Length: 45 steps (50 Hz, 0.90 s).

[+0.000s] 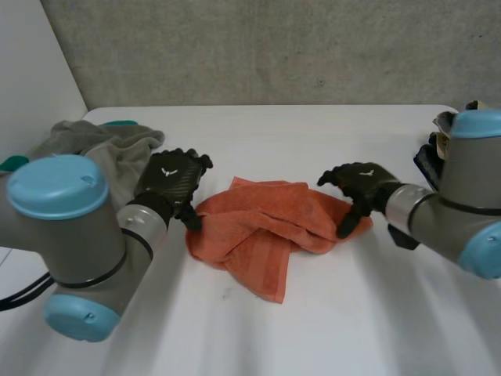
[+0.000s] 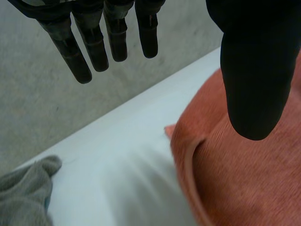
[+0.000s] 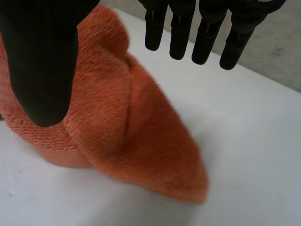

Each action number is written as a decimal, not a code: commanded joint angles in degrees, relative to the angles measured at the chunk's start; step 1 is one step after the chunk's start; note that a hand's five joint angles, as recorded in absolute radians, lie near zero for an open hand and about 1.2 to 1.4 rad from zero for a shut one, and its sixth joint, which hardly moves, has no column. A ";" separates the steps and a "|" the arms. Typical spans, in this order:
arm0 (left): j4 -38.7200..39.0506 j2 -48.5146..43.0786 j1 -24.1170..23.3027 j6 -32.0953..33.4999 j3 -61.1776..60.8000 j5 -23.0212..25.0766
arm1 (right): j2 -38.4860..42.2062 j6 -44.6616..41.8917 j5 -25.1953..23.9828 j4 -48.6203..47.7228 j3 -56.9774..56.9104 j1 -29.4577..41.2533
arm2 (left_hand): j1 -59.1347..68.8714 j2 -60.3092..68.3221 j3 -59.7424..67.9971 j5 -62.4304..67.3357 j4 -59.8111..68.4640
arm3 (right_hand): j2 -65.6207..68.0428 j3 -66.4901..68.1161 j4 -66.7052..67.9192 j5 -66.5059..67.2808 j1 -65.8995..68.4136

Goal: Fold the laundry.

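Note:
An orange towel lies crumpled in a loose heap on the white table. My left hand hovers at the towel's left edge with fingers straight and its thumb over the orange towel; nothing is held. My right hand is at the towel's right end, its thumb touching the cloth. There the fingers are straight and apart from the thumb, above the rounded end of the orange towel, empty.
A grey-green pile of laundry lies at the table's back left, with its edge of grey cloth near my left hand. Dark and pale items sit at the right edge behind my right arm.

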 commanded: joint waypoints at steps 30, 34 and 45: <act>-2.85 -19.35 6.70 1.12 39.91 3.48 | -3.45 -7.12 6.71 -25.79 -10.67 3.69 | 61.11 61.48 61.43 61.84 61.71 | 60.46 59.41 59.30 58.99 59.47; 10.05 -9.44 4.94 0.68 40.65 3.48 | -3.72 -6.95 11.20 -38.26 -17.19 3.87 | 61.11 61.48 61.43 61.84 61.71 | 60.46 59.41 59.30 58.99 59.47; 19.79 5.80 3.88 1.65 23.80 3.22 | -8.29 -5.90 12.79 -44.36 -14.23 3.52 | 61.11 61.48 61.43 61.84 61.71 | 60.46 59.41 59.30 58.99 59.47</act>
